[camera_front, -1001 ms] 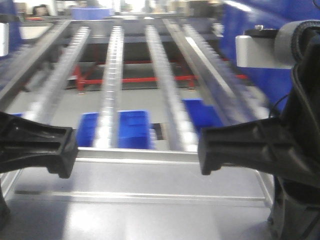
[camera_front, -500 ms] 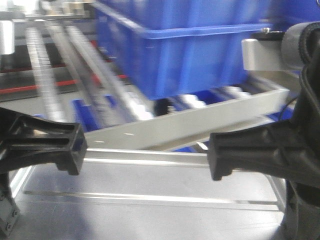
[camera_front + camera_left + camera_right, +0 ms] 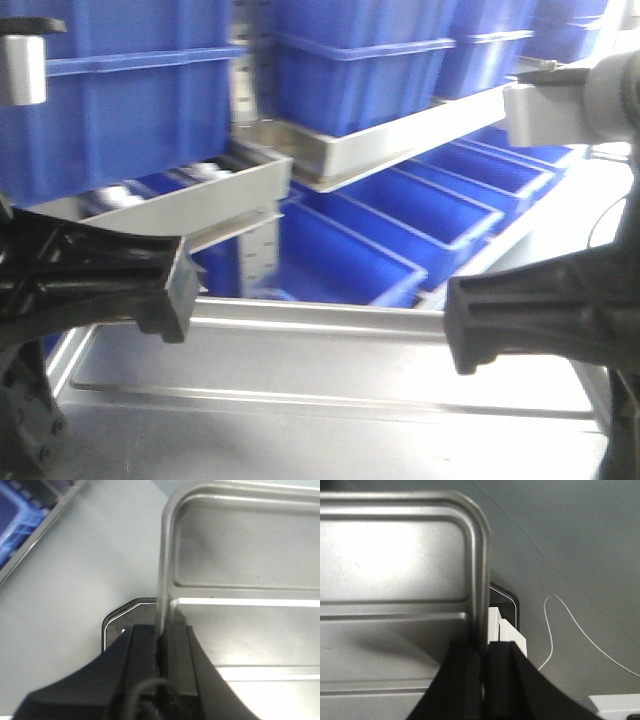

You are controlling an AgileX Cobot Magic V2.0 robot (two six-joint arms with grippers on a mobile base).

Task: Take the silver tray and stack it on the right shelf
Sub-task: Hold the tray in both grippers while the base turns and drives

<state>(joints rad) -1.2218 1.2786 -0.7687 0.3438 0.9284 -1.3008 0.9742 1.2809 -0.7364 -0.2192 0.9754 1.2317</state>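
Note:
The silver tray (image 3: 330,385) is held level low in the front view, with a long ridge across its floor. My left gripper (image 3: 172,290) is shut on its left rim and my right gripper (image 3: 468,330) is shut on its right rim. The left wrist view shows the jaws (image 3: 162,630) pinching the thin rim of the tray (image 3: 240,555). The right wrist view shows the same grip (image 3: 484,647) on the tray (image 3: 395,555). The right shelf (image 3: 215,205), a sloping rack with white rollers and a broad steel lip, stands beyond the tray at the left, apart from it.
A large blue bin (image 3: 120,100) sits on that rack. A second steel-edged shelf (image 3: 420,125) runs right, with blue bins (image 3: 360,70) and what looks like another silver tray (image 3: 320,160) at its near end. Long blue bins (image 3: 400,235) lie lower down. Grey floor (image 3: 60,580) and a white cable (image 3: 580,630) lie below.
The front view has swung right: the empty roller lanes have left the frame and racks with blue bins have come in. Both grippers still hold the tray the same way.

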